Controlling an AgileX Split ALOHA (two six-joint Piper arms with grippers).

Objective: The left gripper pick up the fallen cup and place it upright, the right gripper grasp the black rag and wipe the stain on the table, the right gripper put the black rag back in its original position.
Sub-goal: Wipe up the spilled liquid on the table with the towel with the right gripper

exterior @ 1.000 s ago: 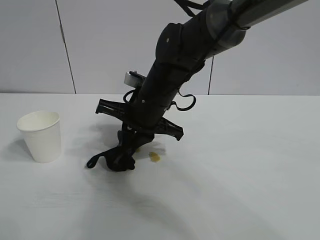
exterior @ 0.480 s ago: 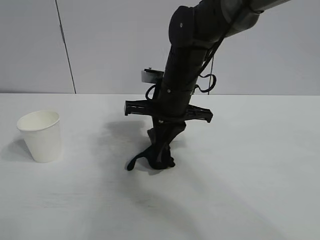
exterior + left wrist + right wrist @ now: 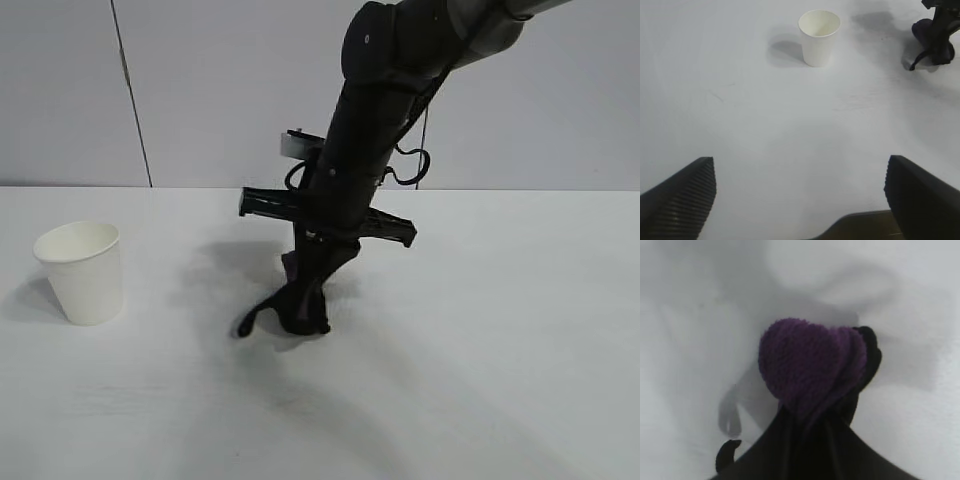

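Near the middle of the table (image 3: 500, 380), the right gripper (image 3: 305, 305) reaches steeply down from the 1 o'clock corner of the exterior view and presses the black rag (image 3: 295, 312) onto the surface. Its fingers are closed on the bunched cloth, which the right wrist view shows as a purple patch (image 3: 810, 365) pinched between the two dark fingers. A thin tail (image 3: 252, 320) of the rag trails toward 9 o'clock and lies on the table. The stain cannot be seen; the rag and its shadow cover the spot beneath the gripper.

At 9 o'clock from the rag, well apart from it, the cup (image 3: 82, 272) stands upright with its mouth up, touched by nothing.

The left gripper (image 3: 800, 195) shows only in its own wrist view, held above the table with its two ribbed fingers (image 3: 682, 197) spread wide and nothing between them. From there the cup (image 3: 819, 36) lies ahead toward 12 o'clock.
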